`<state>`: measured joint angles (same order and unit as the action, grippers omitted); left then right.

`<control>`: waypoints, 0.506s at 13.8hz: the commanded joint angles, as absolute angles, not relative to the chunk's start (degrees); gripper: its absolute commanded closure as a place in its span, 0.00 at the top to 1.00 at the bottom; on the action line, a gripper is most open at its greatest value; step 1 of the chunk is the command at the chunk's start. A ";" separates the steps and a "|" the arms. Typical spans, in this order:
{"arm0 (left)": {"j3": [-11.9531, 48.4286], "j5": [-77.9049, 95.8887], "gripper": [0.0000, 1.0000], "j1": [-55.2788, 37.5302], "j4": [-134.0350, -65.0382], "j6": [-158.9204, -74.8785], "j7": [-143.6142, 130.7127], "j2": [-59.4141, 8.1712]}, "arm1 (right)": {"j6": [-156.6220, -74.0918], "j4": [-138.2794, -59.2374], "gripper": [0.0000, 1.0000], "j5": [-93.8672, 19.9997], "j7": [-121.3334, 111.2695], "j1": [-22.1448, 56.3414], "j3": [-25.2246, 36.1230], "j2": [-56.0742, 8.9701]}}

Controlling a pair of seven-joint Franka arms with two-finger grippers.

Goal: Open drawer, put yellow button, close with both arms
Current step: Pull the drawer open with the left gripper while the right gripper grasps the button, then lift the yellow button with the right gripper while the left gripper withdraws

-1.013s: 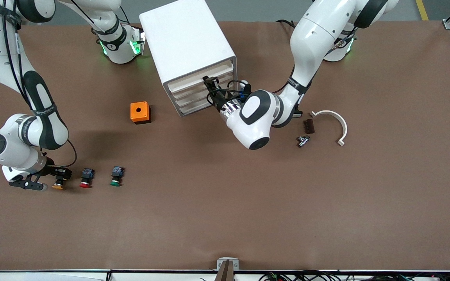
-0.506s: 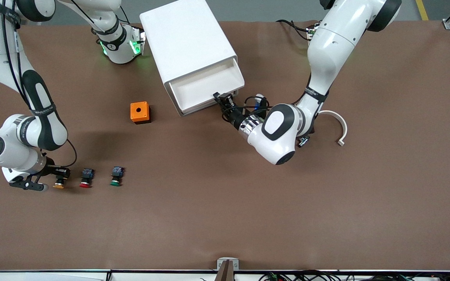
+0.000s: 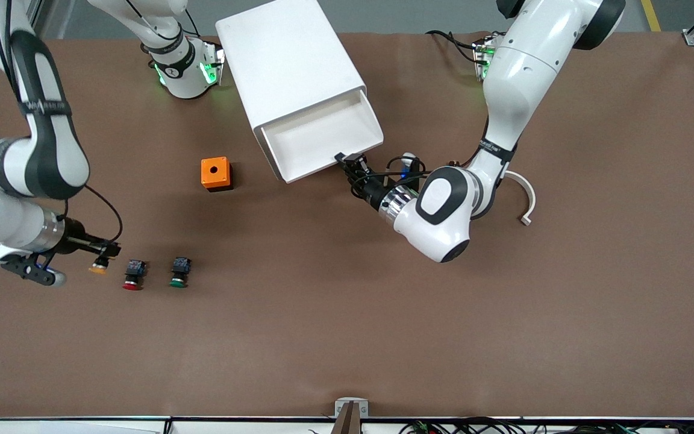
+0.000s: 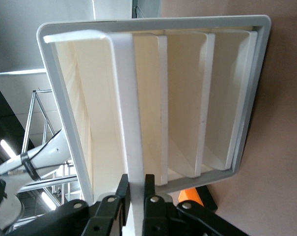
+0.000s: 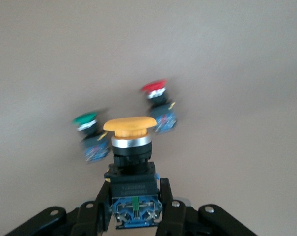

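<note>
The top drawer of the white cabinet stands pulled well out, its inside bare. My left gripper is shut on the drawer's front lip near the middle. In the left wrist view the black fingers clamp the white front panel. My right gripper is shut on the yellow button, well above the table beside the red one. The right wrist view shows the yellow cap pointing away, with my right gripper on the button's black and blue body.
A red button and a green button lie side by side on the brown table. An orange box with a round hole sits beside the cabinet. A white curved piece lies toward the left arm's end.
The left arm has drawn the top drawer out of the cabinet. The right gripper has shut on the yellow button and raised it off the table.
</note>
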<state>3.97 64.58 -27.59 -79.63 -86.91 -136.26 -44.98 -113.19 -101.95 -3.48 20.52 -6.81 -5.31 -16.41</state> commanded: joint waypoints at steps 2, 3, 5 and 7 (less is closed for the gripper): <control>3.43 64.34 0.99 -26.37 -78.93 -86.40 -135.26 -44.65 | -107.15 -104.59 0.00 -6.14 41.77 3.04 -5.89 -6.17; 3.43 64.34 0.99 -25.32 -78.84 -86.31 -135.26 -44.47 | -106.62 -104.59 0.00 -7.81 48.10 6.38 -5.89 -5.02; 3.43 64.34 0.99 -23.57 -77.87 -86.31 -135.44 -44.03 | -107.22 -104.33 0.00 -8.44 59.71 13.50 -5.89 -4.57; 3.43 64.34 0.99 -21.45 -76.74 -85.79 -135.26 -43.95 | -108.62 -104.15 0.00 -8.53 69.30 19.39 -5.89 -4.48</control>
<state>3.47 64.58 -23.32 -77.74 -86.83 -135.53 -44.76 -106.88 -102.93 -7.19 61.86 15.08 -6.74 -5.19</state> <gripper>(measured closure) 0.097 0.586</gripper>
